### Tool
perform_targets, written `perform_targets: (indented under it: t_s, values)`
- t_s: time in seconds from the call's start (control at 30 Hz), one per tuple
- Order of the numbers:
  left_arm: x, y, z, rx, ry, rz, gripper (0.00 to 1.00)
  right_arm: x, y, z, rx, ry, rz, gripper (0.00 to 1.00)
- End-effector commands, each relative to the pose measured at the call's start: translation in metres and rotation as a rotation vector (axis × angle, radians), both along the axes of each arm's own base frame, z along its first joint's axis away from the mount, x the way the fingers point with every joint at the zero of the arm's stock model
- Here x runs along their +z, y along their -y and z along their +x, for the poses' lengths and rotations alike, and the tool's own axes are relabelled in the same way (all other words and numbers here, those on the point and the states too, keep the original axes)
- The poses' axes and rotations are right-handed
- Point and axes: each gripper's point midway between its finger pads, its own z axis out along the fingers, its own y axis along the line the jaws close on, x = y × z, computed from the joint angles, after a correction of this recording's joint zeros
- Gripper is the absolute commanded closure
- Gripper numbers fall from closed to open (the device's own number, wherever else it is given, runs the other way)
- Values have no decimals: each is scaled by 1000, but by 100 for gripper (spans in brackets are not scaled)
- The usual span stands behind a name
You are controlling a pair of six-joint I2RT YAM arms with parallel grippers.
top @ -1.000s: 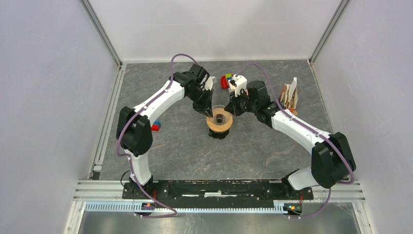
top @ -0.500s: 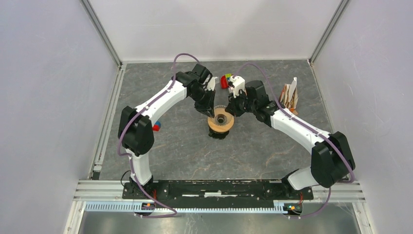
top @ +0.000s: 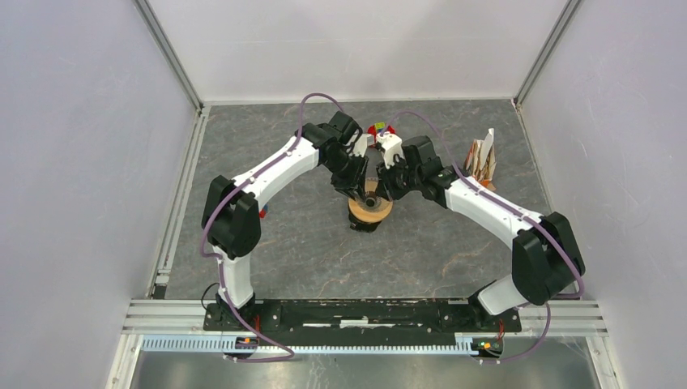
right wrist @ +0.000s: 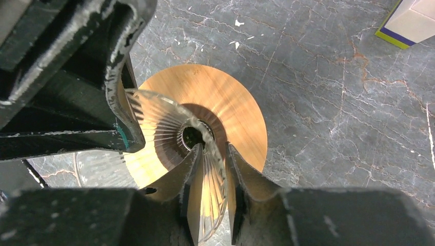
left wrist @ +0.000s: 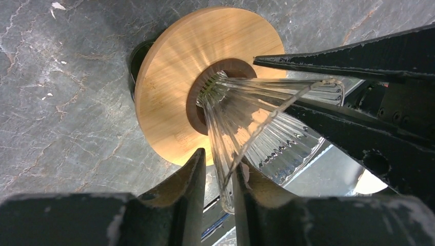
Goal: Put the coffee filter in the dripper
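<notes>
Half the dripper (left wrist: 169, 97) behind fingers (left wrist: 359, 134)

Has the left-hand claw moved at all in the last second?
Yes. The left gripper has slid right, its wrist closing the gap to the coloured toy blocks at the back, and now sits at the dripper.

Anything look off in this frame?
Yes. Left hand and right hand both have their fingers slightly open around the dripper's glass rim on opposite sides, yet the cone is bare inside. What looks like the filter stack stands far right, with neither hand near it.
</notes>
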Motion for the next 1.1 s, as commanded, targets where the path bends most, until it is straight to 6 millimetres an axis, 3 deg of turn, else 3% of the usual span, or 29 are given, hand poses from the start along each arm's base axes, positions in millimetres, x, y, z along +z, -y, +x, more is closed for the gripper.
perform_targets:
  t_s: [0.0, 0.27, 0.5, 0.87, 1.07]
  values:
    - [23, 3, 7, -46, 82, -36, 66, 19, -3, 12, 2, 36, 2, 71]
    - [30, -7, 14, -19, 92, -49, 55, 40, -5, 24, -3, 72, 12, 62]
    - [41, -7, 16, -11, 101, -78, 51, 43, -2, 28, -14, 78, 14, 62]
    - [46, -11, 16, -4, 104, -88, 70, 39, -8, 24, 7, 37, 49, 80]
    - [47, -13, 14, -4, 108, -88, 72, 38, -14, 21, 21, 12, 77, 84]
